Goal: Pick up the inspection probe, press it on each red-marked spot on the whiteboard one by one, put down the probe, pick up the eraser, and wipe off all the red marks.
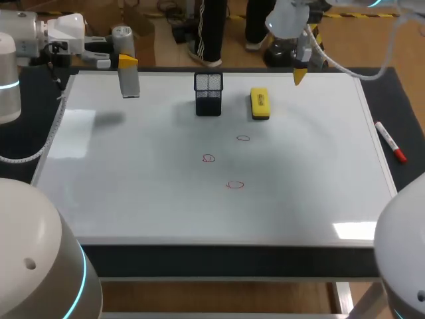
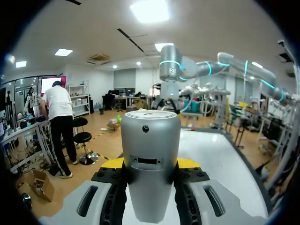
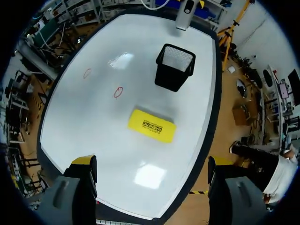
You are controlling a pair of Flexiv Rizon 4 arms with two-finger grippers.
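eraser [image 1: 260, 104] just right of holder [image 1: 208, 93], three marks [image 1: 209, 158] in front, marker [image 1: 390, 142] right of whiteboard [image 1: 133, 193]

head and high right wrist look down on whiteboard [image 1: 146, 199]; left wrist level.

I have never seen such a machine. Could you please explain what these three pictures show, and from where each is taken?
This is a robot with two arms at a table. One picture looks down from above; the other two come from cameras on the wrists. On the whiteboard are a black mesh cup, a yellow eraser and three red marks; a red marker lies beside the board. The left gripper holds the grey probe; the right gripper is open and empty.
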